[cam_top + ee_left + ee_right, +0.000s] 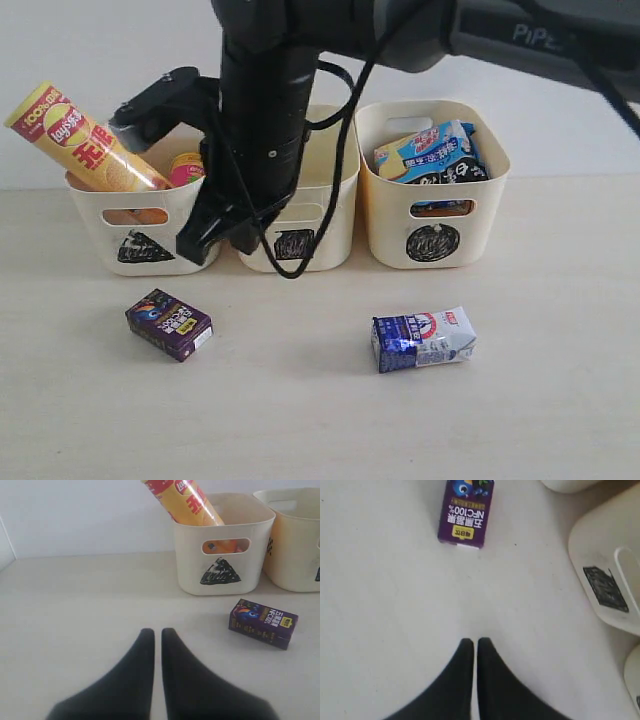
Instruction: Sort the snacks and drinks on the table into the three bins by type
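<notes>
The dark purple carton [168, 324] [263, 623] [465, 511] lies on the table [300, 420] before the triangle bin [100, 215] [190, 555]. That bin holds the leaning yellow-orange tube [85, 140] [187, 502] and the pink tube [186, 167]. The blue and white carton [423, 339] lies before the circle bin [385, 215], which holds the blue-black-white bag [430, 150]. My right gripper [205, 240] [476, 642] reaches across in front of the square bin [325, 215], shut and empty. My left gripper [157, 632] is shut and empty, short of the purple carton.
The right arm [265, 110] and its cable [345, 150] hide much of the square bin. A scribble-marked bin wall [605, 587] stands beside the right gripper. A pale wall [100, 40] rises behind the bins.
</notes>
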`<state>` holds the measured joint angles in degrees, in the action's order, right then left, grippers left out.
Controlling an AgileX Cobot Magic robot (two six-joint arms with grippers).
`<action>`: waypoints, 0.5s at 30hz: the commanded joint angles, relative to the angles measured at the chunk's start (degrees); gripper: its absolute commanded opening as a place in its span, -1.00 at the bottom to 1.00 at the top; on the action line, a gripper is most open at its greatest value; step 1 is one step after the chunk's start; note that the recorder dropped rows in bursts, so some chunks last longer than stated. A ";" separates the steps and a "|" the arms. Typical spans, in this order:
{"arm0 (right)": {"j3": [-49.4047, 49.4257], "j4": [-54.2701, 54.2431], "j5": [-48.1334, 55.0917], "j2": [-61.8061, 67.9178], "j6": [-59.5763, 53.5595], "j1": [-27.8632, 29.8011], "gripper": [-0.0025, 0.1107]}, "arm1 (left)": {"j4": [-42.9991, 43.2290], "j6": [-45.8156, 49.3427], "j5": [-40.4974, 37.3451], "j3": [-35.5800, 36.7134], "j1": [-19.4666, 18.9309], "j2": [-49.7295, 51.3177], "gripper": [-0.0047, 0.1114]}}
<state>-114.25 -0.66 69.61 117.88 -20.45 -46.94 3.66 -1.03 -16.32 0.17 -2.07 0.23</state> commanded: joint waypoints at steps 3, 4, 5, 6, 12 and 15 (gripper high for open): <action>9.16 1.18 0.35 -6.99 0.88 6.28 -0.96 | -0.04 -0.54 0.42 -0.17 -0.06 -0.23 -0.84; 10.70 1.18 0.35 -8.20 0.88 7.54 -0.96 | -0.04 -0.54 0.42 -0.17 -0.06 -0.23 -0.84; 12.08 1.18 0.35 -9.42 0.88 8.88 -0.96 | -0.04 -0.54 0.42 -0.17 -0.06 -0.23 -0.84; 13.07 1.18 0.35 -10.31 0.88 10.23 -0.96 | -0.04 -0.54 0.42 -0.17 -0.06 -0.23 -0.84; 19.26 -0.31 0.35 -16.82 1.16 19.77 -0.96 | -0.04 -0.54 0.31 -0.17 -0.06 -0.23 -0.84; 21.44 -0.31 0.35 -18.82 2.80 25.08 -0.96 | -0.04 -0.54 0.31 -0.17 -0.06 -0.23 -0.84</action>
<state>-94.58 -0.81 69.74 101.28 -18.87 -26.09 3.66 -1.03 -16.32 0.17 -2.07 0.23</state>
